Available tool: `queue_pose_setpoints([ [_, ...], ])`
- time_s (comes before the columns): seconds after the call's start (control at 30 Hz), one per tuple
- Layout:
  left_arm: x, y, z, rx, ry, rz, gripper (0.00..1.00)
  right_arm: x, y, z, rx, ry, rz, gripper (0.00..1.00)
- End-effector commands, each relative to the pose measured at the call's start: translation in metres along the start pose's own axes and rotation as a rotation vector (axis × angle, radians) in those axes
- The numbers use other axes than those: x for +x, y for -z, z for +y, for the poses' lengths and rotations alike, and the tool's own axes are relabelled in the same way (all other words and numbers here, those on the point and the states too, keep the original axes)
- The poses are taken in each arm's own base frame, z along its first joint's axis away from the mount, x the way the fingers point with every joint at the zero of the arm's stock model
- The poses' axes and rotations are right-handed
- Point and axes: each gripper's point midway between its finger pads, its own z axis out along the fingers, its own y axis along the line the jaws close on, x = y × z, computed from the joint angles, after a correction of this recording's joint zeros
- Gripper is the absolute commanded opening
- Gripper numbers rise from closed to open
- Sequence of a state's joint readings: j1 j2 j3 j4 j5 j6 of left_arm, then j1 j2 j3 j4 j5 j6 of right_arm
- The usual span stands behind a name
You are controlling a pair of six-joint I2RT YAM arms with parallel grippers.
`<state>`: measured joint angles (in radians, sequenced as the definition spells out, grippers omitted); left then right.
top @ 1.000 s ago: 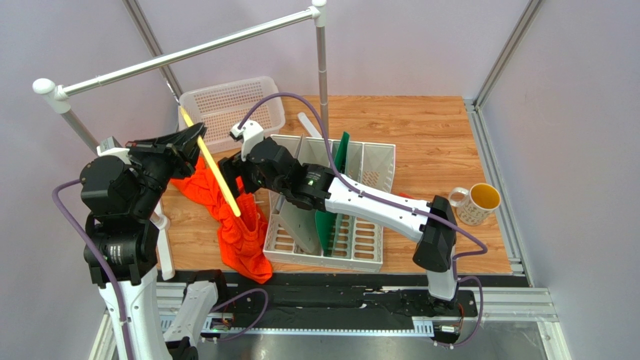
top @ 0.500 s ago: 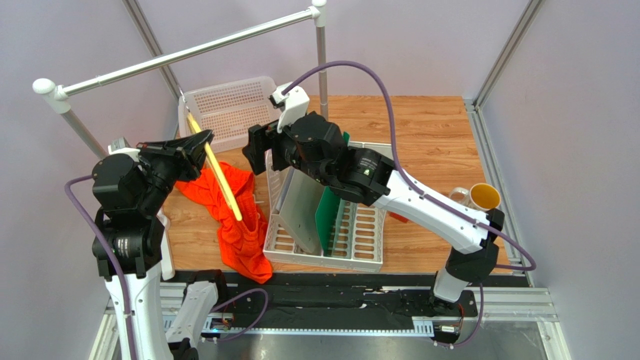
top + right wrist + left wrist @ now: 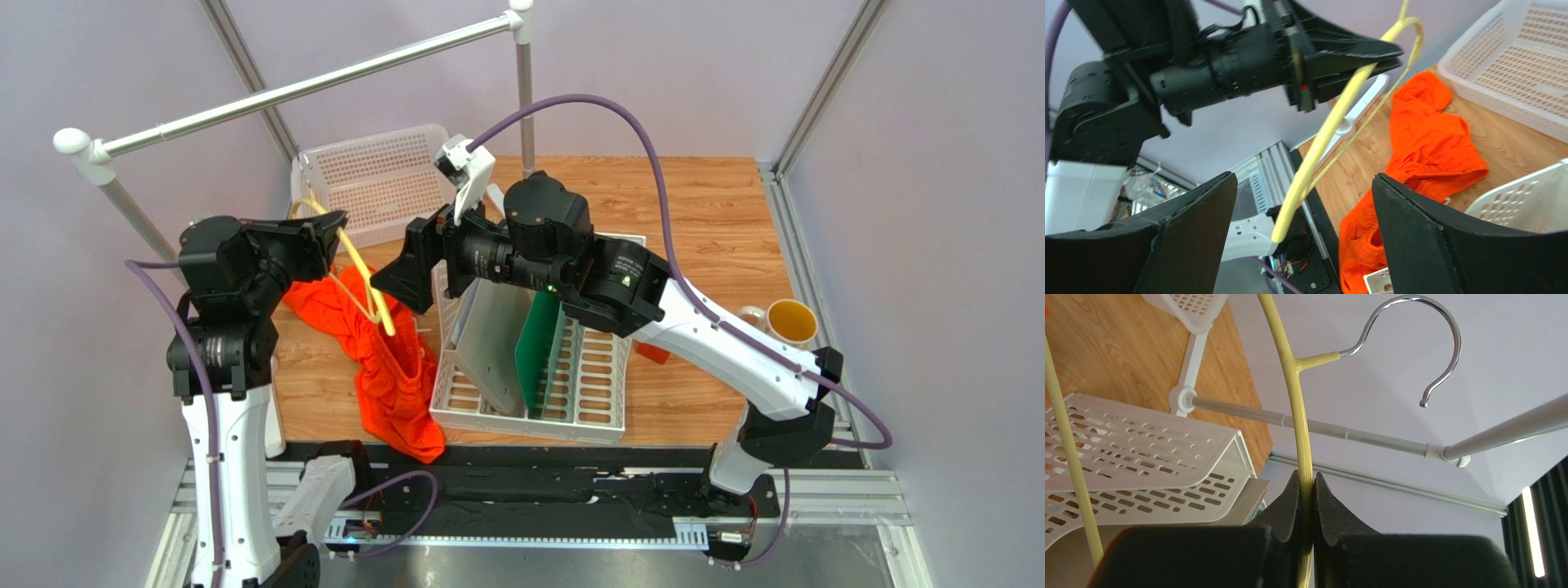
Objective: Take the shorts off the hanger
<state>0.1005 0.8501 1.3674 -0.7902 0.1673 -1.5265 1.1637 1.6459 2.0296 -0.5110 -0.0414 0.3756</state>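
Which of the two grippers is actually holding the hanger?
The left gripper: it is shut on the yellow bar of the hanger. The right gripper is open, clamping nothing.

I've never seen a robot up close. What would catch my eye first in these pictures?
The bright orange shorts grab the eye first, heaped on the wooden table just left of the white file rack. Over them, the left hand pinches a pale-yellow hanger and holds it up in the air. The right hand gapes wide open right beside it.
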Motion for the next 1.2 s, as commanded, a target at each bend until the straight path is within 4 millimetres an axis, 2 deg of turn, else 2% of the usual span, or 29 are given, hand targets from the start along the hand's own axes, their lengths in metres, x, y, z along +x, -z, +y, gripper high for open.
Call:
queue_pose_setpoints([
  [0.0,-0.009,-0.002,-0.013,0.043,-0.041,-0.042,0.00,0.004,-0.002,0.027,-0.141,-0.015,0.028,0.86],
  [0.17,-0.011,-0.007,-0.019,0.048,-0.031,-0.048,0.00,0.022,-0.019,0.018,-0.116,-0.005,0.085,0.83],
  [0.27,-0.012,-0.009,-0.019,0.050,-0.016,-0.050,0.00,0.024,-0.027,0.012,-0.092,-0.006,0.085,0.81],
  [0.4,-0.012,-0.009,-0.017,0.050,-0.008,-0.055,0.00,0.041,-0.045,0.003,-0.060,-0.012,0.133,0.70],
  [0.53,-0.011,-0.007,-0.016,0.054,-0.003,-0.047,0.00,0.047,-0.052,0.000,-0.052,-0.028,0.145,0.62],
  [0.67,-0.010,-0.004,-0.015,0.054,-0.003,-0.046,0.00,0.047,-0.053,0.002,-0.035,-0.026,0.137,0.44],
  [0.77,-0.009,-0.002,-0.015,0.056,-0.003,-0.041,0.00,0.049,-0.054,0.000,-0.017,-0.040,0.134,0.40],
  [0.87,-0.008,0.000,-0.013,0.056,0.003,-0.041,0.00,0.052,-0.057,0.000,-0.016,-0.051,0.142,0.30],
  [0.97,-0.006,0.001,-0.009,0.051,0.002,-0.030,0.00,0.053,-0.058,0.001,-0.012,-0.066,0.145,0.00],
  [1.07,-0.001,0.005,-0.008,0.005,-0.040,-0.003,0.00,0.054,-0.056,0.003,-0.009,-0.064,0.140,0.00],
  [1.1,0.001,0.006,0.001,-0.041,-0.046,0.009,0.14,0.053,-0.055,0.001,0.012,-0.060,0.132,0.00],
  [1.17,0.002,0.011,-0.002,-0.047,-0.080,0.014,0.34,0.065,-0.055,0.002,0.021,-0.076,0.149,0.00],
])
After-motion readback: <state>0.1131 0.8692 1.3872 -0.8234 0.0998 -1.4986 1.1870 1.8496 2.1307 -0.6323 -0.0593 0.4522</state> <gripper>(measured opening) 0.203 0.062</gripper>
